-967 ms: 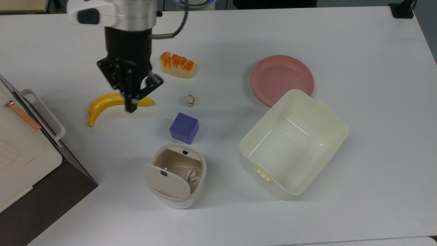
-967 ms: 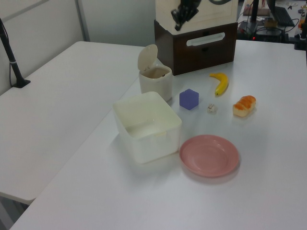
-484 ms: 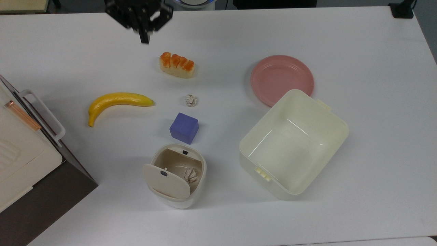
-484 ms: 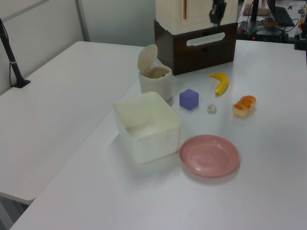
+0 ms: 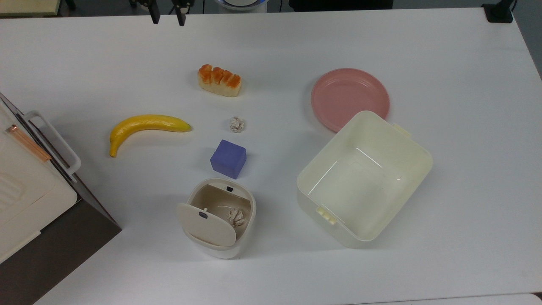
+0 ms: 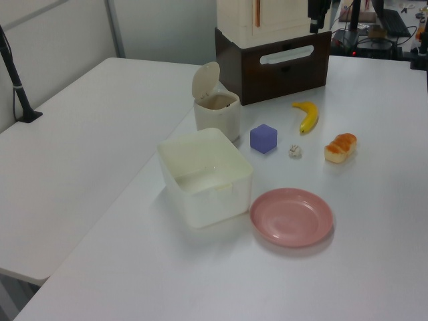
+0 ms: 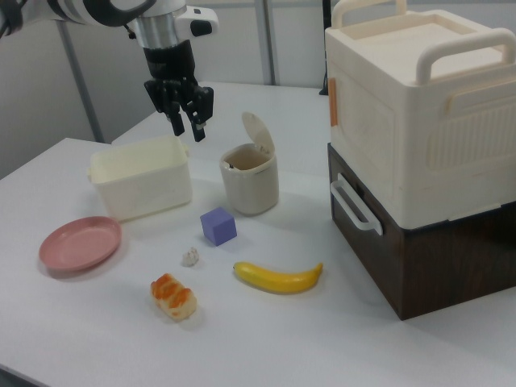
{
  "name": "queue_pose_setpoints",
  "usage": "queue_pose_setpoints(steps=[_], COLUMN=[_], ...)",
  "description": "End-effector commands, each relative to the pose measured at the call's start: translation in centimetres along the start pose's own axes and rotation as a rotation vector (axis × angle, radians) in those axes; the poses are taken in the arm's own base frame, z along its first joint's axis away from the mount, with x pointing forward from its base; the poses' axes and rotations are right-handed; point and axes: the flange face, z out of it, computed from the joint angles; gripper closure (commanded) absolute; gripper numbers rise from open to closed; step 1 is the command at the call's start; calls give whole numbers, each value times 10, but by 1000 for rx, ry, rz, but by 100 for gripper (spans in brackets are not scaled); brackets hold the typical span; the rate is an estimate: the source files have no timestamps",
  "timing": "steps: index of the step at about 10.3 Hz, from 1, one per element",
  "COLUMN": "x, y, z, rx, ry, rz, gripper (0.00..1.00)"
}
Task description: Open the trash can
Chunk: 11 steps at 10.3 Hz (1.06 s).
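Note:
The trash can (image 5: 243,237) is a small white bin near the table's front in the top view. Its beige lid (image 5: 206,224) is swung up and stands open. A crumpled paper ball (image 5: 237,217) lies inside, and the dark button (image 5: 229,189) shows at the rim. The trash can (image 7: 250,181) also appears in the right view, lid (image 7: 258,133) raised, and in the left view (image 6: 217,114). My gripper (image 5: 167,18) hangs open and empty at the top view's upper edge, far from the bin. In the right view the gripper (image 7: 187,127) is high above the table.
A banana (image 5: 146,126), a bread piece (image 5: 219,80), a loose paper ball (image 5: 237,124) and a purple cube (image 5: 228,159) lie between gripper and bin. A pink plate (image 5: 350,97) and cream tub (image 5: 406,169) sit at the top view's right, a handled white box (image 5: 25,186) at its left.
My gripper has risen from above the banana and gone to the top view's upper edge, and its fingers have spread apart. The bin and its raised lid have not moved.

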Motion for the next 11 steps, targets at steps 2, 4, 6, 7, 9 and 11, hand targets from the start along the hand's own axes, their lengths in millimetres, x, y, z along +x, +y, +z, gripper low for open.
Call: queue_pose_setpoints(steps=[2, 4, 6, 7, 9, 11], x=[-14, -17, -20, -20, -22, -22], y=[-8, -12, -21, -22, -28, -30], z=[-9, -12, -7, -6, -4, -2], rx=[36, 47, 50, 49, 52, 49], ry=[19, 25, 14, 10, 5, 1], rz=[3, -1, 21, 40, 28, 25], gripper=[0, 0, 0, 0, 0, 0])
